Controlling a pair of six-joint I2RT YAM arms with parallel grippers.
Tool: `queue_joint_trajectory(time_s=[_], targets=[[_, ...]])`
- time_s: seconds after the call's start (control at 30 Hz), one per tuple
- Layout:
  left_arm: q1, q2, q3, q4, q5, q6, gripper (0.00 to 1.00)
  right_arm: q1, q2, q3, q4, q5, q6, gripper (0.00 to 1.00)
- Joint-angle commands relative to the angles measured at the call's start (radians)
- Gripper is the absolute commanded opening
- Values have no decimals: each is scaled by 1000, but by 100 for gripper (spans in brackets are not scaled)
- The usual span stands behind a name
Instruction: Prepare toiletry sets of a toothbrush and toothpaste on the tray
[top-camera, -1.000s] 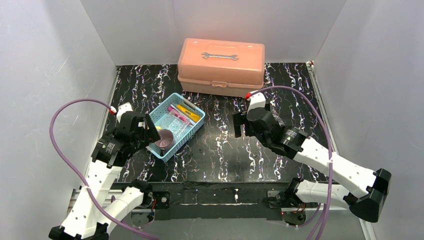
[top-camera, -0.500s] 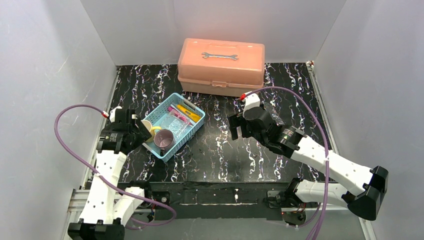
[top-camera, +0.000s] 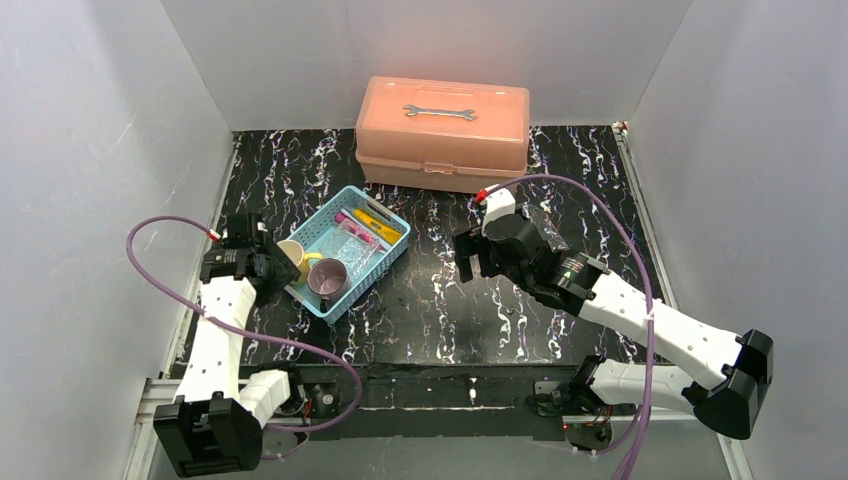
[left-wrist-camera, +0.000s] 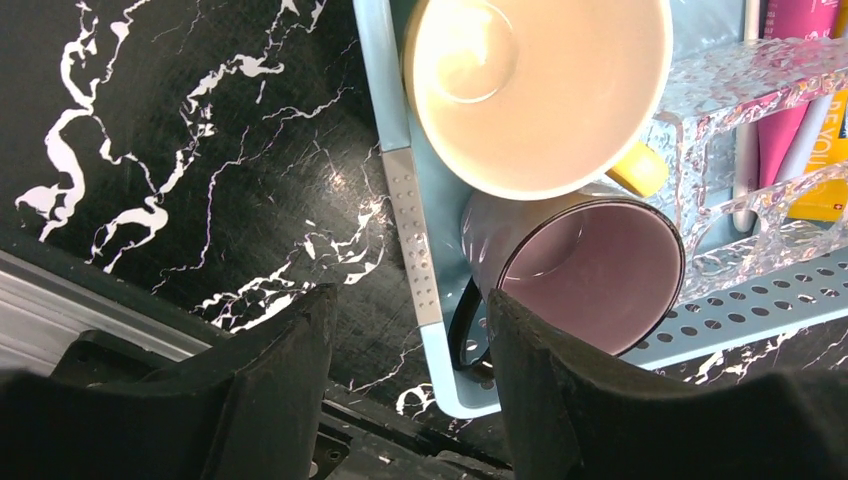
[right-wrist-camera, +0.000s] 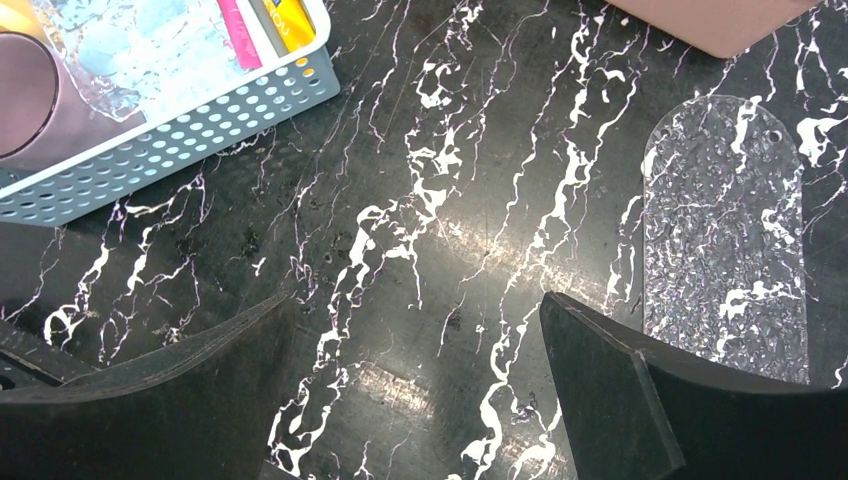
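Left wrist view, at the left gripper (left-wrist-camera: 405, 305): partly open, holding nothing, poised low over the near corner of the light-blue perforated plastic basket (left-wrist-camera: 445, 385). Between the fingers, only the basket's wall and the dark handle of the glossy purple ceramic mug (left-wrist-camera: 590, 270); no visible contact with either. Probably lined up this way to grip the basket by that wall.

Just beyond, touching the purple one, the pale yellow mug (left-wrist-camera: 530, 90), mouth up. Farther ahead and to the right, in the same basket, the clear glittery plastic tray (left-wrist-camera: 740, 80), seemingly lying partly across a magenta-pink toothpaste tube (left-wrist-camera: 790, 110), a yellow-orange tube (left-wrist-camera: 825, 190) and a thin white toothbrush (left-wrist-camera: 746, 190). All packed together, so no set laid out yet. Looks possible to reach the tray from above without first taking out the mugs.

Right gripper (right-wrist-camera: 418, 310): spread fully wide, empty, hanging above the black, white-veined marble tabletop (right-wrist-camera: 420, 180). Basket ahead and to its left, well apart. Ahead to its right, flat on the table, a clear glittery plastic slab with one rounded end (right-wrist-camera: 725, 240), purpose unclear. Likely parked there to leave room for the left arm.
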Motion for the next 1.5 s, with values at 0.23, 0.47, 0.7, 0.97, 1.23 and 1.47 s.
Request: queue_joint_trajectory(time_s=[0.23, 0.47, 0.7, 0.97, 1.23, 1.47], targets=[[18, 96, -27, 48, 39, 6, 50, 2, 2, -45, 61, -33, -9, 100], [18, 145, -29, 64, 40, 5, 47, 2, 5, -57, 58, -31, -10, 100], [18, 170, -39, 69, 44, -3, 44, 2, 12, -65, 64, -34, -11, 100], [19, 213, -54, 87, 63, -12, 41, 2, 18, -75, 65, -41, -6, 100], [19, 240, -56, 89, 78, -5, 31, 2, 10, -93, 68, -42, 8, 100], [19, 244, -60, 89, 88, 1, 22, 2, 5, -96, 57, -41, 13, 100]])
